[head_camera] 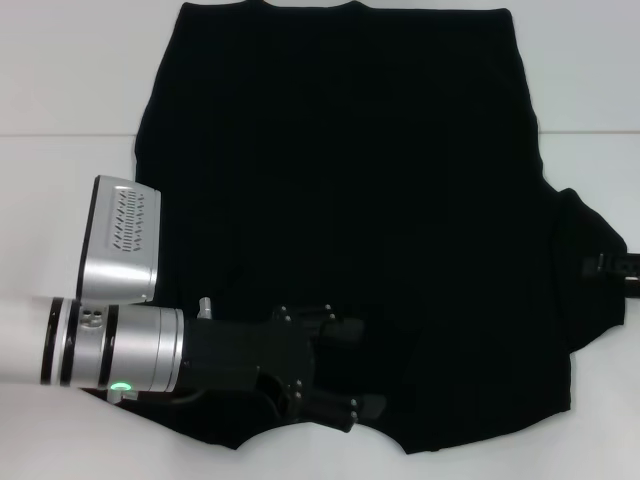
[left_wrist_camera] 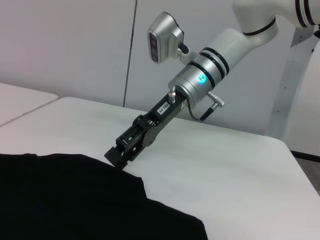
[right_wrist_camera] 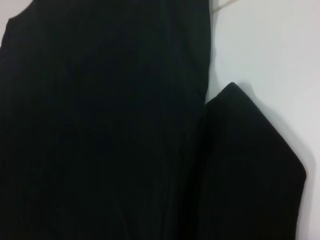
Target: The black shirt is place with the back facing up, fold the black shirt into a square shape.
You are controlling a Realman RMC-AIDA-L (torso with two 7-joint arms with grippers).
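Note:
The black shirt [head_camera: 380, 200] lies spread flat on the white table [head_camera: 60, 70], neckline at the near edge. My left gripper [head_camera: 352, 368] hovers open over the shirt's near part, close to the neckline, its fingers spread apart with only fabric beneath. My right gripper [head_camera: 606, 266] sits at the far right, at the tip of the right sleeve [head_camera: 590, 240]. The left wrist view shows that right gripper [left_wrist_camera: 119, 155] tilted down with its tip at the shirt's [left_wrist_camera: 75, 200] edge. The right wrist view shows the shirt body [right_wrist_camera: 100, 125] and the sleeve [right_wrist_camera: 250, 170] lying beside it.
Bare white table [left_wrist_camera: 225, 165] runs around the shirt on the left, right and far sides. A seam between table parts [head_camera: 70, 134] crosses at the left. A wall stands behind the table in the left wrist view.

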